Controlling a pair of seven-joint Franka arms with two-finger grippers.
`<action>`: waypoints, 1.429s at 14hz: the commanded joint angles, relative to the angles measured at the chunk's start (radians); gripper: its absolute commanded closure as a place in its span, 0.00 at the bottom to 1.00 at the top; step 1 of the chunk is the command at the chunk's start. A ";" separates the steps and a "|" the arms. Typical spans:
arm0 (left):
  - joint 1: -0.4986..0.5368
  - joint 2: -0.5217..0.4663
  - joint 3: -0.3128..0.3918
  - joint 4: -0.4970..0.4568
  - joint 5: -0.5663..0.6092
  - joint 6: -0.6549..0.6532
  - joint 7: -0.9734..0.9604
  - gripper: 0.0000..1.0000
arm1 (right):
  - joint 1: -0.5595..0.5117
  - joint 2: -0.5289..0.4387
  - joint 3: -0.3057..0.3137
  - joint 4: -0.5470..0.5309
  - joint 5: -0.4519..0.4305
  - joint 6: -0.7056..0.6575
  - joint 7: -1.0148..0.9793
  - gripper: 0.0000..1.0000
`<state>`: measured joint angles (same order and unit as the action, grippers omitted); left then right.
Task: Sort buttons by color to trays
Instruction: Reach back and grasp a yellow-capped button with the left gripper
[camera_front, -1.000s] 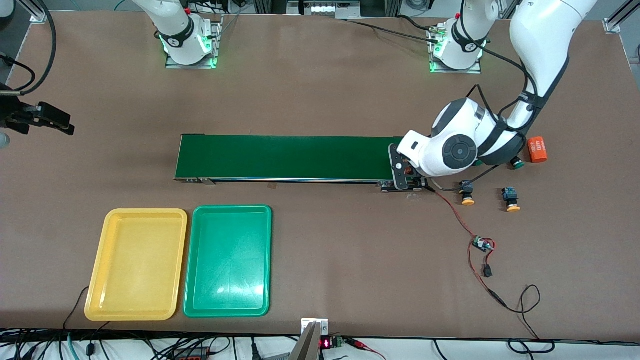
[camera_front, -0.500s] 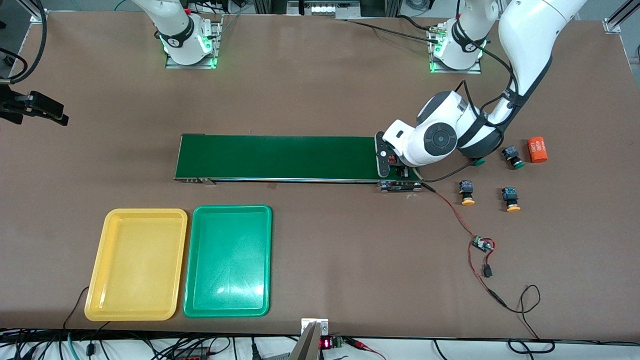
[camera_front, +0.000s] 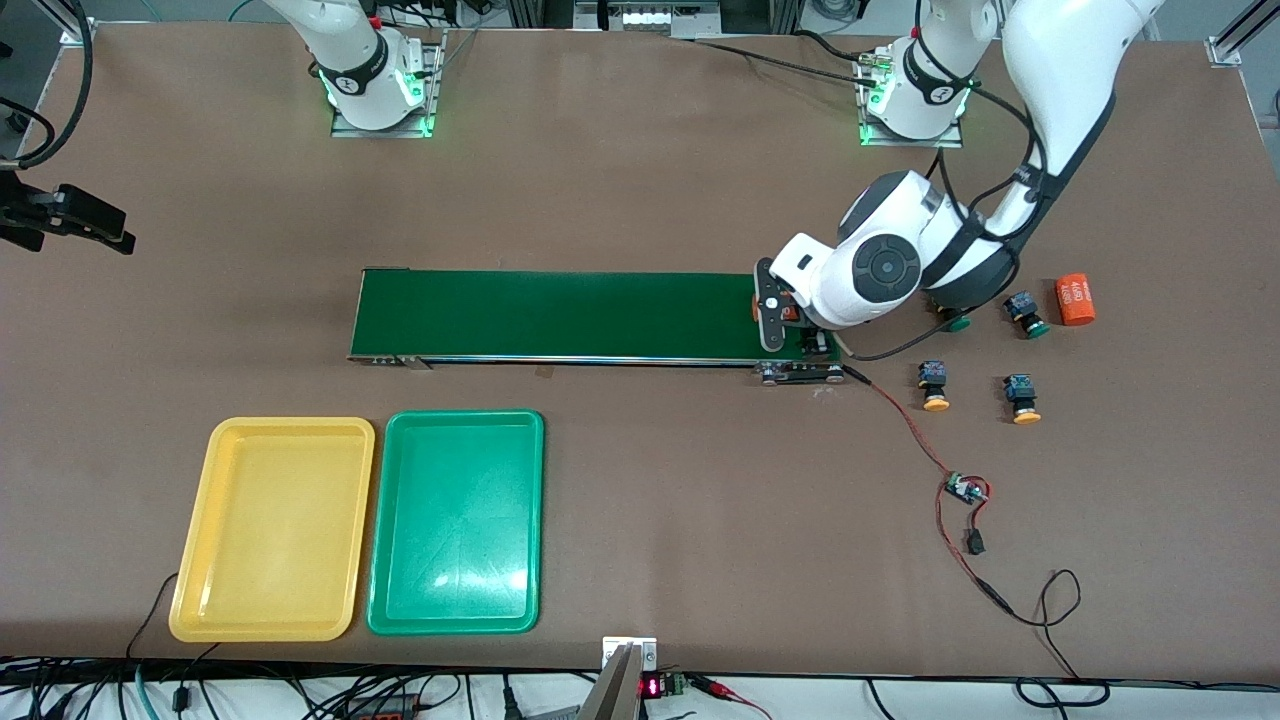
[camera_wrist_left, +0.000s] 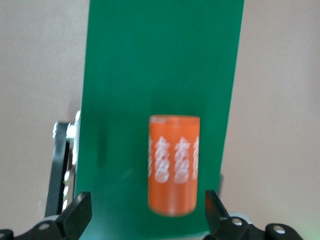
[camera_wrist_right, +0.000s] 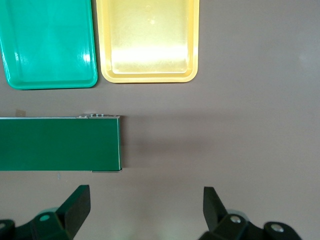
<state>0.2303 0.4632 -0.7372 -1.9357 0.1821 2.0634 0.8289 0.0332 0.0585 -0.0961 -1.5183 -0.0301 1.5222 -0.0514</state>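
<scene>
The left gripper (camera_front: 785, 325) hangs low over the end of the dark green belt (camera_front: 560, 315) that is toward the left arm's end of the table. Its fingers (camera_wrist_left: 77, 215) are spread wide and hold nothing. Right between them, on the belt, lies an orange cylinder with white numbers (camera_wrist_left: 173, 164). It lies on its side, with its long way running along the belt, and it touches neither finger. That one is not a button. The buttons sit on the brown table (camera_front: 640, 180), past the belt's end, toward the left arm's end of the table. Two with yellow-orange caps (camera_front: 935, 385) (camera_front: 1022, 397) sit side by side, nearer the front camera than the belt. One with a green cap (camera_front: 1025, 312) sits farther from the camera, just beside a second orange cylinder (camera_front: 1075, 299). Another green cap (camera_front: 957, 322) peeks out from under the left arm. So from the open claw, the buttons lie away from the belt, close to the left arm, and I think that arm is the one to fetch them. The right gripper (camera_wrist_right: 145, 215) waits up high over bare table, past the other end of the belt, fingers wide apart and empty. The yellow tray (camera_front: 272, 528) and the green tray (camera_front: 458, 520) sit side by side, nearer the camera than the belt, toward the right arm's end. Both trays have nothing in them yet, so no button is sorted.
</scene>
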 joint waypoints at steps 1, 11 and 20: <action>0.007 -0.075 -0.010 0.041 0.011 -0.132 -0.129 0.00 | -0.003 -0.020 -0.001 -0.025 0.007 0.015 -0.008 0.00; 0.115 -0.006 0.019 0.315 0.164 -0.249 -0.856 0.00 | -0.004 -0.020 -0.001 -0.025 0.006 0.023 -0.008 0.00; 0.164 0.083 0.137 0.312 0.171 -0.235 -1.119 0.00 | -0.015 -0.014 -0.001 -0.023 0.002 0.027 -0.008 0.00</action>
<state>0.3844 0.5541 -0.5961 -1.5791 0.3208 1.8359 -0.1407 0.0300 0.0587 -0.0973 -1.5214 -0.0303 1.5338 -0.0514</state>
